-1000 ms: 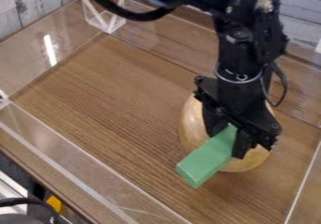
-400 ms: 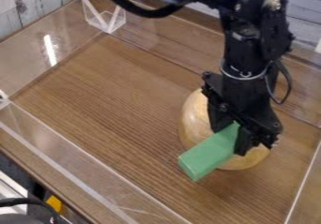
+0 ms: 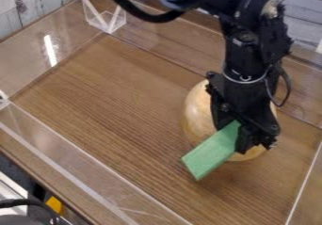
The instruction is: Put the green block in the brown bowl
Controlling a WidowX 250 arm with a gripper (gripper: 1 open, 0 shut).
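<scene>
Against the earlier view, the green block [image 3: 214,154] sits a little farther to the right and a touch higher in the picture, and the black arm [image 3: 258,36] above it has leaned the same way; the brown bowl [image 3: 204,116] has not shifted. At the far left, well away from the jaws, a clear low wall [image 3: 38,50] rims the wooden worktop [image 3: 107,106] and carries bright glare, so its top edge is hard to follow; the near corner at lower left is cut off by the frame, where some dark, unclear hardware shows. Between that wall and the jaws lies a broad stretch of bare wood grain. The block is held in the gripper [image 3: 247,130], its upper end pinched between the jaws (they stand partly apart, closed on the block's width) and its lower end tilting down and to the left, just beside the bowl's near rim; whether that end touches the worktop cannot be told. The bowl lies directly behind and under the jaws, with only its left flank and a sliver at lower right showing, the rest hidden by the gripper and block. Its opening cannot be made out. To the right of the jaws the worktop narrows quickly to another clear wall [image 3: 306,186], partly cut off by the frame.
</scene>
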